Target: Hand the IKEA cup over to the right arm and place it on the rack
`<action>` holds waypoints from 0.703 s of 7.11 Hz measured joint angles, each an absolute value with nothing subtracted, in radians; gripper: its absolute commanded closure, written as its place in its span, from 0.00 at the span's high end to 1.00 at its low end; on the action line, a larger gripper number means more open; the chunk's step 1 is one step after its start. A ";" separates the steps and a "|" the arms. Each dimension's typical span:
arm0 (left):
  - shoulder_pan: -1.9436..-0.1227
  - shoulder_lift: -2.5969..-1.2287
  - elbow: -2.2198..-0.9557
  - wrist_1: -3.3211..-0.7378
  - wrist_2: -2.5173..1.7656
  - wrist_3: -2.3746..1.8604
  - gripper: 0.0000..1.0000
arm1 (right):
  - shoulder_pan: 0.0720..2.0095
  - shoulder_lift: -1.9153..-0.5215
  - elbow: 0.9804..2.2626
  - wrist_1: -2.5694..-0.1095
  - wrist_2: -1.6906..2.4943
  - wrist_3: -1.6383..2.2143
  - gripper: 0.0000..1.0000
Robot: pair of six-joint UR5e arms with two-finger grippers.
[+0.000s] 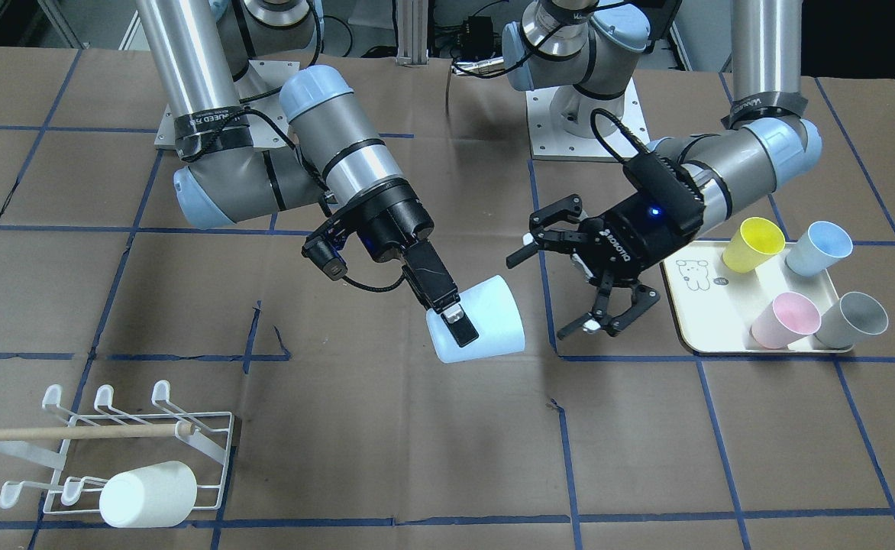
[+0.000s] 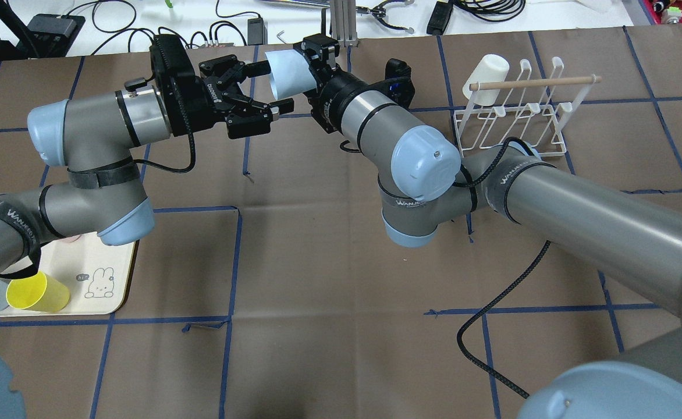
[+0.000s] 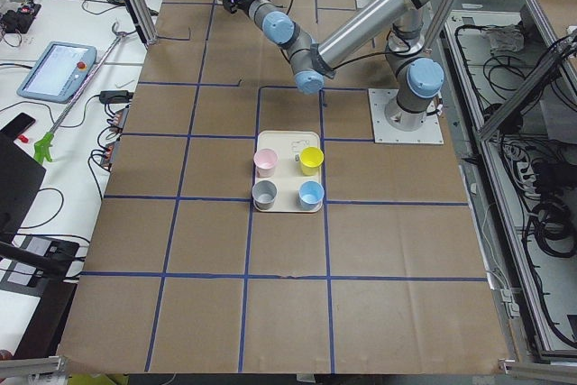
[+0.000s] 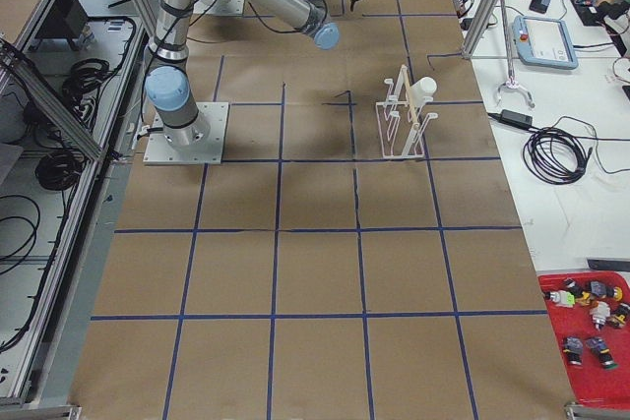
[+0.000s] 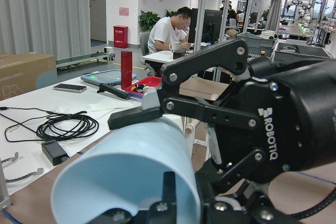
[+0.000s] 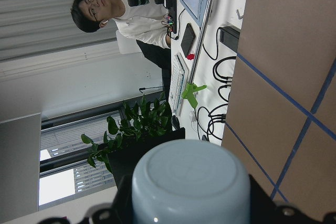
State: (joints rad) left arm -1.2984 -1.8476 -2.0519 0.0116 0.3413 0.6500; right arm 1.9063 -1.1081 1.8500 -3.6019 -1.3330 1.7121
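Note:
My right gripper [image 1: 457, 321], with its flat black fingers, is shut on the wall of a pale blue cup [image 1: 486, 321] and holds it tilted above the middle of the table. In the overhead view the cup [image 2: 287, 73] is at the far middle, held by my right gripper [image 2: 313, 63]. My left gripper [image 1: 547, 290], the ROBOTIQ claw, is open right beside the cup's mouth and holds nothing. It also shows in the overhead view [image 2: 271, 87]. The white wire rack [image 1: 188, 439] with its wooden dowel [image 1: 73, 433] stands at the near left of the front-facing view.
A white cup [image 1: 150, 493] sits on the rack's near prongs. A cream tray [image 1: 711, 313] holds a yellow cup [image 1: 753, 244], a blue cup [image 1: 818, 248], a pink cup [image 1: 785, 319] and a grey cup [image 1: 851, 319]. Brown cardboard with blue tape lines covers the table.

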 measured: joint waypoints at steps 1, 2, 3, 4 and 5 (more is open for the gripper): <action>-1.246 -1.843 -2.055 0.011 0.340 0.649 0.99 | 1.901 -1.106 1.850 -3.603 -1.333 1.710 0.50; -1.208 -1.841 -2.051 0.004 0.350 0.646 0.99 | 1.891 -1.103 1.852 -3.605 -1.331 1.708 0.49; -1.194 -1.842 -2.031 -0.012 0.412 0.635 0.99 | 1.871 -1.104 1.854 -3.605 -1.324 1.706 0.49; -1.196 -1.846 -1.993 -0.035 0.521 0.612 0.99 | 1.839 -1.108 1.857 -3.604 -1.297 1.704 0.47; -1.206 -1.849 -1.939 -0.089 0.628 0.591 0.99 | 1.802 -1.114 1.861 -3.601 -1.254 1.682 0.47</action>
State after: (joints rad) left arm -1.2055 -1.8489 -1.9386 -0.0893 0.6277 0.5906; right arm 1.8021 -1.1140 1.8607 -3.6010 -1.2536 1.6825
